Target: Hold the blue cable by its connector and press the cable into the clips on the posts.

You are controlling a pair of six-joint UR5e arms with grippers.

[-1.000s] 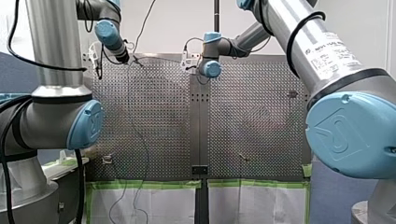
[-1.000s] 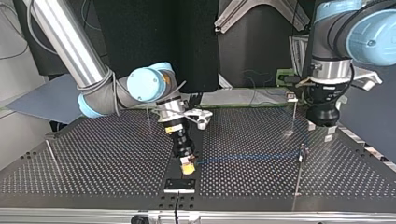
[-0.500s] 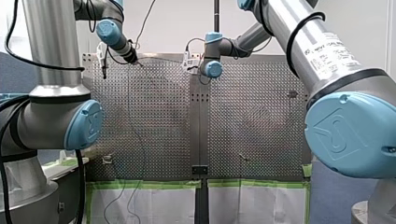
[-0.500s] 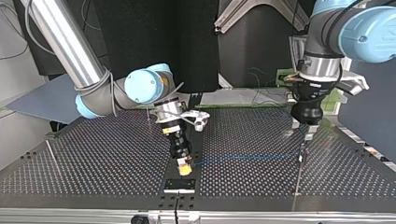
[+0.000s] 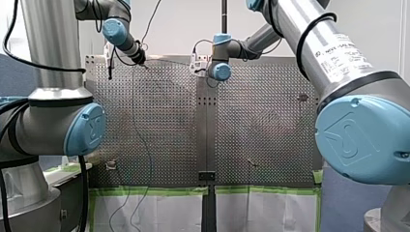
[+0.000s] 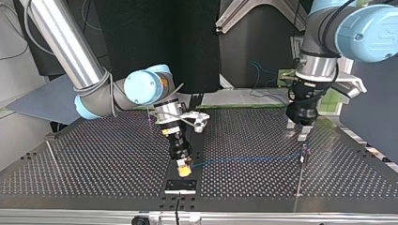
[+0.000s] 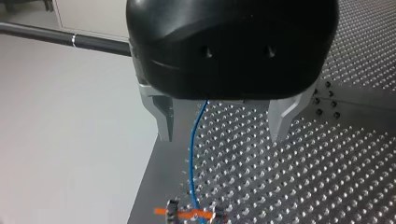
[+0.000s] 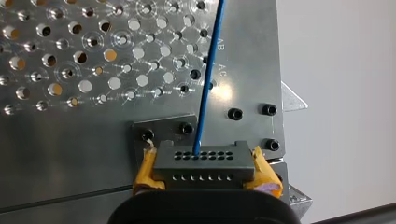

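Over the table (image 6: 94, 154), the left arm (image 6: 324, 42) is coming in from the edge at the top view's right. A second ago its gripper was standing off toward that edge. Now the left gripper (image 6: 300, 130) is hanging just above the post (image 6: 299, 180) near that edge. The right arm (image 6: 70, 42) is hardly shifting at all (only a slight shift away from the left arm). Judging from this, the left arm is lining up to push the cable down at this post while the right arm is keeping it taut, and the pressing is not yet done.

The left arm is pointing its gripper almost straight down, with the metal fingers (image 7: 164, 123) standing apart and touching nothing. The right arm is reaching low and slanted toward the middle of the table's edge nearest the top camera. There the right gripper (image 6: 183, 167) is clamping its yellow pads (image 8: 145, 170) on the connector (image 8: 204, 163).

The cable (image 6: 244, 159) is running from the connector, just above the table, across to the post's top. In the left wrist view it is passing under the gap between the open fingers and down to the clip (image 7: 191, 214). Whether it is already sitting in the clip cannot be told.
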